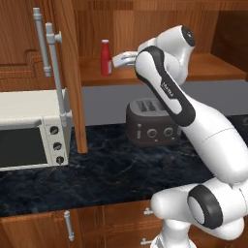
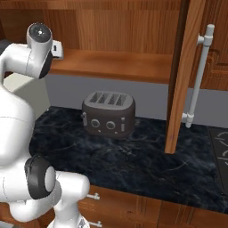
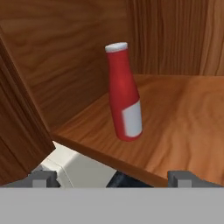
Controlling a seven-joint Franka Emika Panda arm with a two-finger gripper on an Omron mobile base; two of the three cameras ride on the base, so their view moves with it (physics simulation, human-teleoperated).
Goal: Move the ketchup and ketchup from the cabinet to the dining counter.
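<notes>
Open cabinet (image 1: pixel 160 29) with reddish-brown walls and doors swung wide; its shelf (image 1: pixel 213 68) runs above a black veined worktop (image 1: pixel 111 169) that carries a toaster (image 1: pixel 151 122) at centre and a white oven (image 1: pixel 31 128) to the left in the left base view. The white arm (image 1: pixel 193 116) rises from the base and reaches up to shelf level. One ketchup (image 1: pixel 106 57) bottle, red with a pale cap, stands upright on the shelf near its left end, close to the front edge and near the cabinet's side wall. The end effector (image 1: pixel 121 59) sits level with the bottle and just to its right in the left base view, apart from it; in the hand view the bottle stands ahead, slightly right of the midline, its long axis vertical and tilted a little in that view by the roll of the hand. The end effector is fully open and holds nothing. Judged from this, the coming move is a straight advance to bring the bottle between the fingers. A second bottle cannot be made out.
</notes>
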